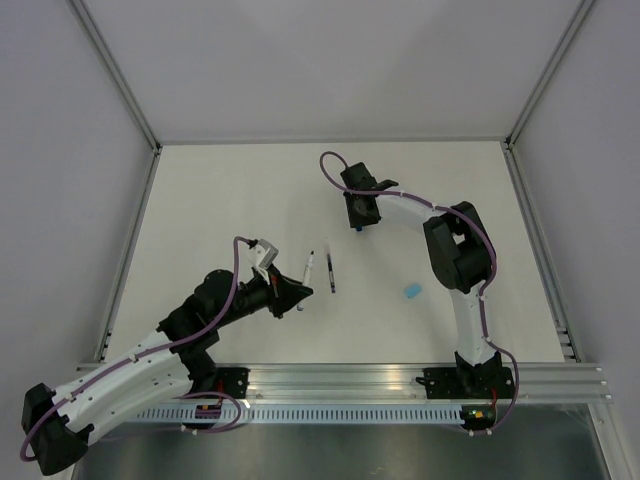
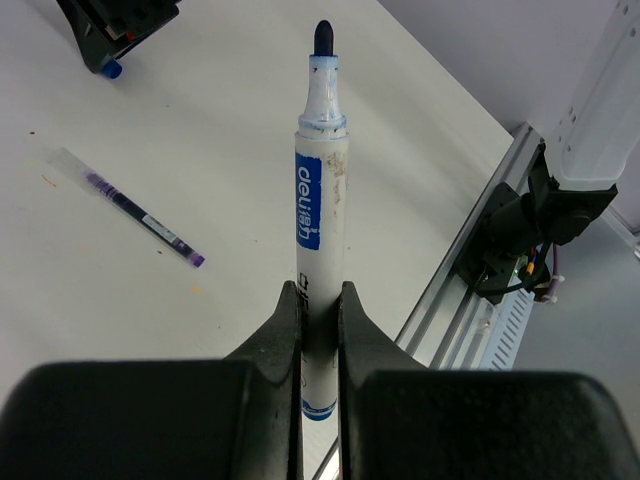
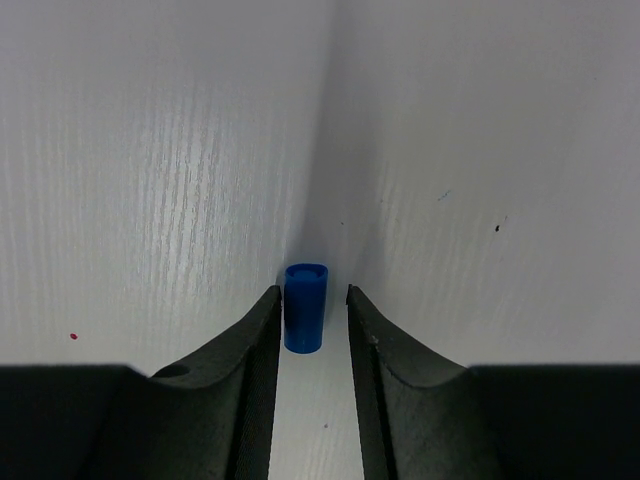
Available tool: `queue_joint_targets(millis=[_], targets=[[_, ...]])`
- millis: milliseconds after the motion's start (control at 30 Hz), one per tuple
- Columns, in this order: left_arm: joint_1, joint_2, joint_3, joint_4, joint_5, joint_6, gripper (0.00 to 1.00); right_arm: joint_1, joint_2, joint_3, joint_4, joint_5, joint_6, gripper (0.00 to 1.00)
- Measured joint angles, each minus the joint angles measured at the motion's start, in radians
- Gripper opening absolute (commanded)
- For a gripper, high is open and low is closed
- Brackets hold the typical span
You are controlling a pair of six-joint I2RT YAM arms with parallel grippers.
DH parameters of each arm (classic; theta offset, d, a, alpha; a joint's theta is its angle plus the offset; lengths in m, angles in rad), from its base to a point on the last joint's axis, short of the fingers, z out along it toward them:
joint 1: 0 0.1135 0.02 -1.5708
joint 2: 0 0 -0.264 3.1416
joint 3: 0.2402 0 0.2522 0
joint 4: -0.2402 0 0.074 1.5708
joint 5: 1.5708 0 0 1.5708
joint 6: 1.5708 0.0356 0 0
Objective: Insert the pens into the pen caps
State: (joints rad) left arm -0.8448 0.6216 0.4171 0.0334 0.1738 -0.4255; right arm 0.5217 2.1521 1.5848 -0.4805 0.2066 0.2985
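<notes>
Gripping the white pen (image 2: 320,190) low on its barrel, my left gripper (image 2: 320,298) is clamped tight; I note a blue label and a dark tip pointing to 12 o'clock. My right gripper (image 3: 312,293) stands parted astride the dark blue cap (image 3: 305,310), a stubby cylinder, with a gap at its 3 o'clock. From overhead, the dark pen (image 1: 330,273) lies at the white pen's 3 o'clock.

White table (image 1: 250,190), grey walls (image 1: 60,150)
</notes>
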Motion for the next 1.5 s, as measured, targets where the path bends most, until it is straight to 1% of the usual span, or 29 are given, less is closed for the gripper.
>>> queue_joint_targets(millis=[133, 267, 367, 400, 433, 467, 667, 733, 800, 900, 1000, 1067, 1167, 1200, 1267, 1333, 1500], targets=[[0.000, 0.000, 0.000, -0.002, -0.014, 0.000, 0.02, 0.000, 0.000, 0.000, -0.001, -0.008, -0.002, 0.35], [0.000, -0.001, 0.000, -0.002, -0.027, 0.000, 0.02, 0.001, 0.003, 0.004, -0.005, -0.008, -0.010, 0.28], [0.000, -0.005, 0.000, -0.003, -0.041, 0.000, 0.02, 0.003, 0.003, 0.005, -0.006, -0.007, -0.016, 0.18], [0.000, -0.007, 0.000, -0.003, -0.042, 0.000, 0.02, 0.003, 0.003, 0.005, -0.006, -0.006, -0.019, 0.11], [0.000, -0.008, 0.000, -0.003, -0.043, 0.000, 0.02, 0.003, 0.003, 0.005, -0.006, -0.006, -0.023, 0.07], [0.000, -0.008, 0.000, -0.003, -0.043, 0.000, 0.02, 0.003, 0.003, 0.005, -0.006, -0.006, -0.026, 0.01], [0.000, 0.005, 0.000, -0.002, -0.040, 0.000, 0.02, 0.003, -0.013, -0.008, -0.016, -0.023, -0.039, 0.00], [0.000, 0.020, 0.000, -0.002, -0.040, 0.000, 0.02, 0.003, -0.045, -0.037, -0.020, -0.032, -0.040, 0.00], [0.000, 0.031, 0.000, -0.002, -0.036, 0.000, 0.02, 0.003, -0.116, -0.088, -0.022, -0.052, -0.037, 0.00], [0.000, 0.034, 0.000, 0.000, -0.030, -0.002, 0.02, 0.006, -0.265, -0.167, -0.002, -0.099, -0.026, 0.00], [0.000, 0.045, -0.001, 0.013, -0.013, -0.009, 0.02, 0.024, -0.443, -0.240, 0.060, -0.141, 0.000, 0.00], [0.000, 0.058, -0.006, 0.037, 0.006, -0.021, 0.02, 0.049, -0.573, -0.307, 0.141, -0.192, 0.027, 0.00], [0.000, 0.087, -0.027, 0.104, 0.059, -0.058, 0.02, 0.094, -0.768, -0.465, 0.326, -0.279, 0.093, 0.00], [0.000, 0.097, -0.033, 0.126, 0.080, -0.072, 0.02, 0.117, -0.840, -0.534, 0.414, -0.315, 0.126, 0.00], [0.000, 0.112, -0.041, 0.174, 0.131, -0.103, 0.02, 0.153, -0.941, -0.629, 0.531, -0.361, 0.180, 0.00], [0.000, 0.113, -0.043, 0.222, 0.180, -0.131, 0.02, 0.198, -1.014, -0.694, 0.641, -0.393, 0.233, 0.00], [0.000, 0.075, -0.042, 0.309, 0.239, -0.174, 0.02, 0.286, -1.074, -0.754, 0.821, -0.431, 0.315, 0.00]])
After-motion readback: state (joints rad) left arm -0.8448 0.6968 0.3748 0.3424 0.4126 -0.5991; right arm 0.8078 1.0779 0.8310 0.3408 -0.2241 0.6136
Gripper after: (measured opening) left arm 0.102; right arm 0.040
